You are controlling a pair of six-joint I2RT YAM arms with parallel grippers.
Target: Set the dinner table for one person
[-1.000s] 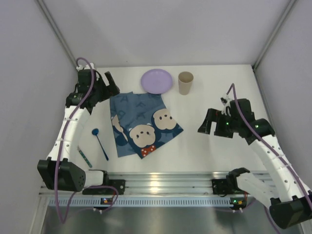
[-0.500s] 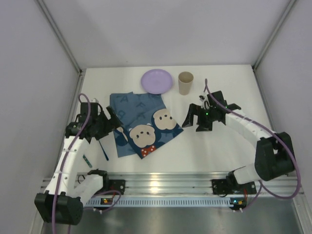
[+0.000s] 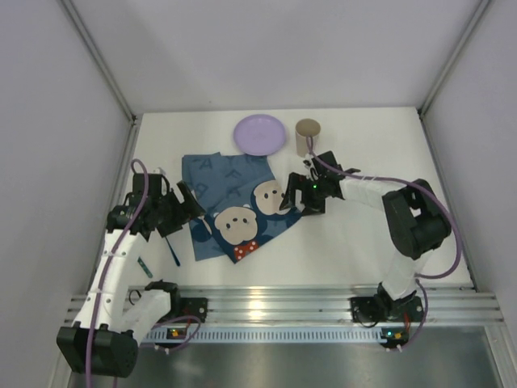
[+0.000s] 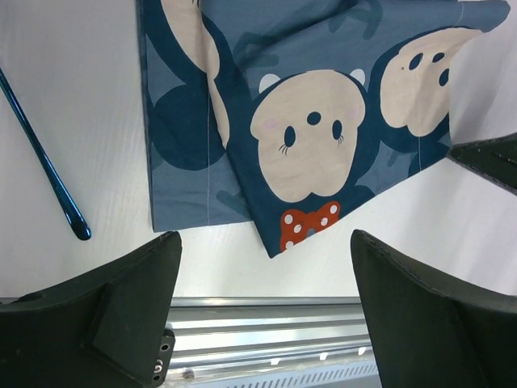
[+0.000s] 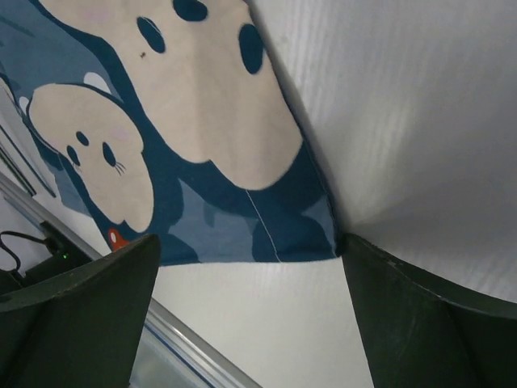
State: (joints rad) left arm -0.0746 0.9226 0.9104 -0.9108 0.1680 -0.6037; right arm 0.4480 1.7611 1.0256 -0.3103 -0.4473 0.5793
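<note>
Blue placemat (image 3: 238, 206) lies rumpled on the white desk (image 3: 347, 242); plate (image 3: 260, 134) and cup (image 3: 307, 137) stand beyond it, spoon (image 3: 168, 238) to its left. Left pincer (image 3: 191, 207) and right pincer (image 3: 294, 196) flank it, wide and empty. Setting appears barely begun; nothing rests on it.

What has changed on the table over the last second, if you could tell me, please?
The left gripper drew back from the far left to the left edge of the placemat. The right gripper swept leftwards to the placemat's right corner. Both are open and hold nothing. The placemat, purple plate, cup and blue spoon stayed where they were.
</note>
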